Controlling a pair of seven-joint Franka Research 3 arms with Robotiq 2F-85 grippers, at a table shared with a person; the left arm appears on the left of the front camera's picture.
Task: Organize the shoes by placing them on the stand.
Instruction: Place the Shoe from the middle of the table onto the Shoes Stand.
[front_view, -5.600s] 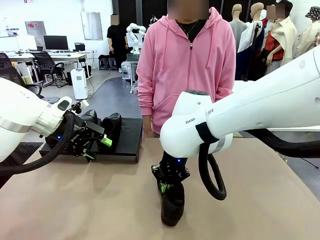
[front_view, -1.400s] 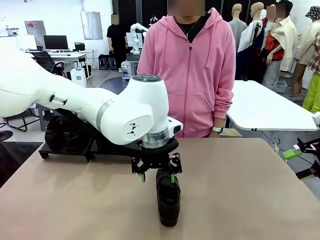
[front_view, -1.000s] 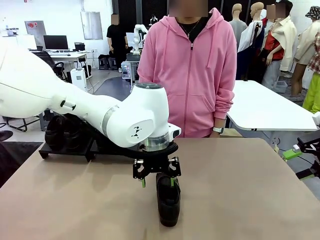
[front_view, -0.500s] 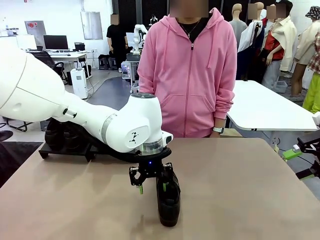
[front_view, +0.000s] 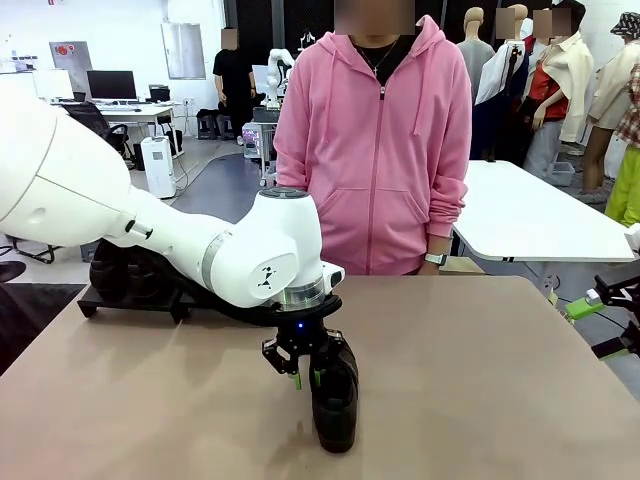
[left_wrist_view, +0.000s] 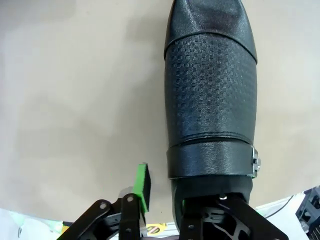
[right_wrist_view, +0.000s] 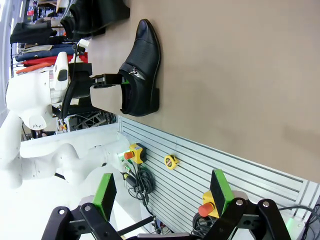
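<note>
One black shoe (front_view: 336, 405) lies on the brown table, toe toward the front edge. My left gripper (front_view: 308, 372) stands over its heel end and straddles one side wall. In the left wrist view one green pad (left_wrist_view: 143, 185) is outside the shoe (left_wrist_view: 210, 100), a narrow gap off the leather, and the other finger is down inside the opening. Other shoes (front_view: 120, 272) sit on the black stand (front_view: 135, 298) at the far left, partly hidden behind my left arm. My right gripper (right_wrist_view: 162, 187) is open, off the table's right edge (front_view: 600, 322).
A person in a pink hoodie (front_view: 375, 150) stands at the far side of the table with arms down. A white table (front_view: 530, 215) stands behind to the right. The brown tabletop (front_view: 480, 400) has free room right of the shoe.
My left gripper has come down over the shoe's heel end and its jaws have narrowed around the side wall. The shoe has not moved, but my right gripper has opened and moved away.
</note>
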